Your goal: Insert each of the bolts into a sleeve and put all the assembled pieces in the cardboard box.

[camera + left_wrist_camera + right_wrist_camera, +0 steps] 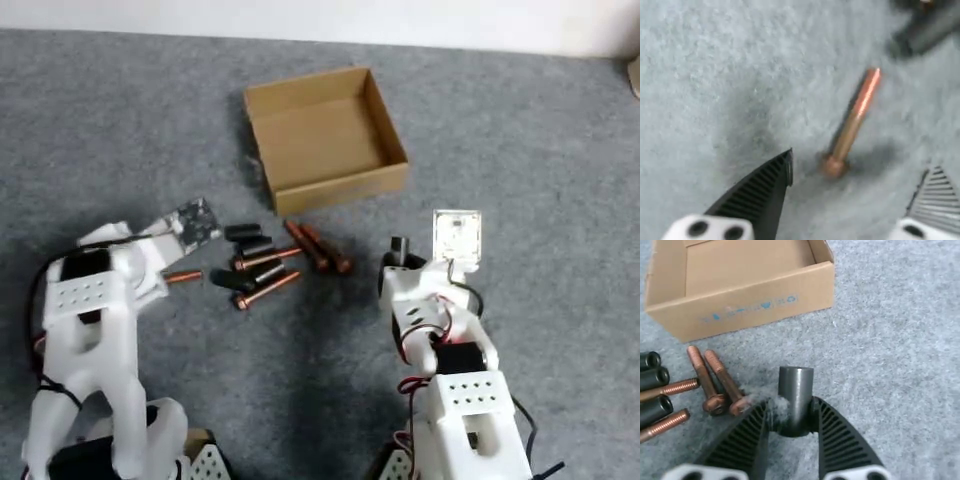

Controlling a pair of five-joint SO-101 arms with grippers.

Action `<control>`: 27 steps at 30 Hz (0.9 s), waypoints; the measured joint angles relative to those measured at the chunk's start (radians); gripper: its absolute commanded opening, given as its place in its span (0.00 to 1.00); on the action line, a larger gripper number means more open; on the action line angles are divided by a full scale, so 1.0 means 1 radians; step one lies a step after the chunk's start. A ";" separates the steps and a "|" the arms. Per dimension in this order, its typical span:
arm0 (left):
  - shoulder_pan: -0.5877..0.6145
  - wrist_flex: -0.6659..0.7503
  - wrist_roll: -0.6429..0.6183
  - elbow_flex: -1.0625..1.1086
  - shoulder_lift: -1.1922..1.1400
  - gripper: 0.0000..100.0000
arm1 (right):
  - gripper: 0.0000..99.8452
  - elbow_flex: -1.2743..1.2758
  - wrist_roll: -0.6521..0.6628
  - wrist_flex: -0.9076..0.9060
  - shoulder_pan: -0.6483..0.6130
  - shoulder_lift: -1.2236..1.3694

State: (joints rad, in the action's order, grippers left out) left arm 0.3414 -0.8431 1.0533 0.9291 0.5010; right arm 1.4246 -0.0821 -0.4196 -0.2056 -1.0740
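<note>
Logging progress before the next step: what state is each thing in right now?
cardboard box: open, empty.
lone bolt: lying flat on the carpet, no sleeve on it.
left hand: open, astride the lone bolt.
sleeve: upright, gripped.
right hand: shut on the sleeve.

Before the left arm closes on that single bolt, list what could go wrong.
1. The bolt lies slantwise on the carpet between the fingers of the open left tool; closing may catch it near the head and swing or roll it away.
2. The right tool grips the sleeve near its lower end, most of it standing free, so a push from the bolt may tilt it.
</note>
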 measured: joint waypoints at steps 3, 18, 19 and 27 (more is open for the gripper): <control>-0.058 0.000 -0.341 0.000 0.000 0.35 | 0.00 0.000 0.000 0.000 0.000 0.000; -0.003 0.000 -1.738 -0.025 0.000 0.26 | 0.00 0.000 0.000 0.000 0.000 0.000; 0.011 0.000 -1.752 -0.008 0.000 0.25 | 0.00 0.000 0.000 0.000 0.000 0.000; 0.020 0.000 -1.875 0.097 0.000 0.25 | 0.00 0.000 0.000 0.000 0.000 0.000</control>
State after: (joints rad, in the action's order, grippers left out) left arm 0.3613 -0.8431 -0.8216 1.0257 0.5010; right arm 1.4246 -0.0821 -0.4196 -0.2056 -1.0740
